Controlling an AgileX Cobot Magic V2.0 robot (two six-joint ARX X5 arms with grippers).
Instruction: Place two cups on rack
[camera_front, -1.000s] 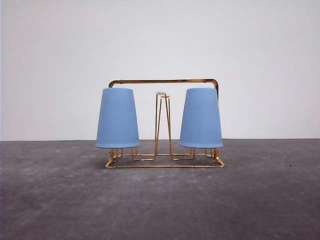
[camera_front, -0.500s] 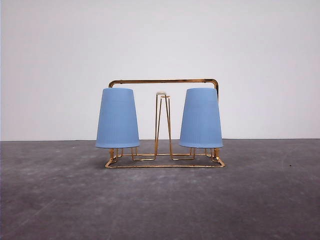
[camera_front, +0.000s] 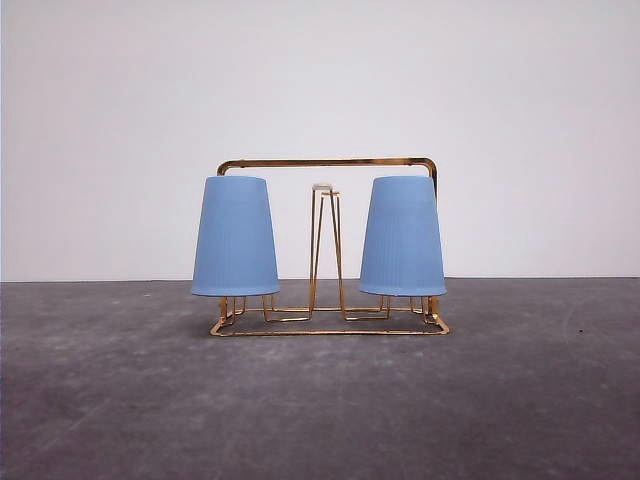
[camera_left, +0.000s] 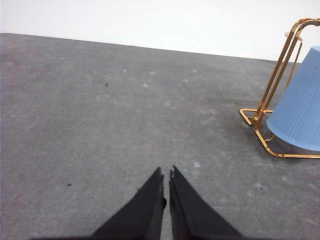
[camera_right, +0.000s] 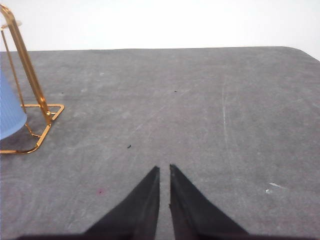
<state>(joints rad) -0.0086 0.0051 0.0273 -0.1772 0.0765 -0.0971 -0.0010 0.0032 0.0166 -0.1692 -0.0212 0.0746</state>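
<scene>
Two light-blue ribbed cups sit upside down on the gold wire rack (camera_front: 330, 162) in the front view: the left cup (camera_front: 235, 237) and the right cup (camera_front: 402, 237), each over prongs. A white-tipped prong (camera_front: 323, 187) stands bare between them. In the left wrist view my left gripper (camera_left: 166, 175) is shut with nothing in it, well short of the rack (camera_left: 265, 110) and a cup (camera_left: 300, 115). In the right wrist view my right gripper (camera_right: 164, 170) is shut too, away from the rack (camera_right: 30, 75) and a cup's edge (camera_right: 9, 112).
The rack stands on a dark grey table (camera_front: 320, 400) with a white wall (camera_front: 320, 80) behind. Small specks dot the tabletop. The table's far right corner (camera_right: 300, 50) shows in the right wrist view.
</scene>
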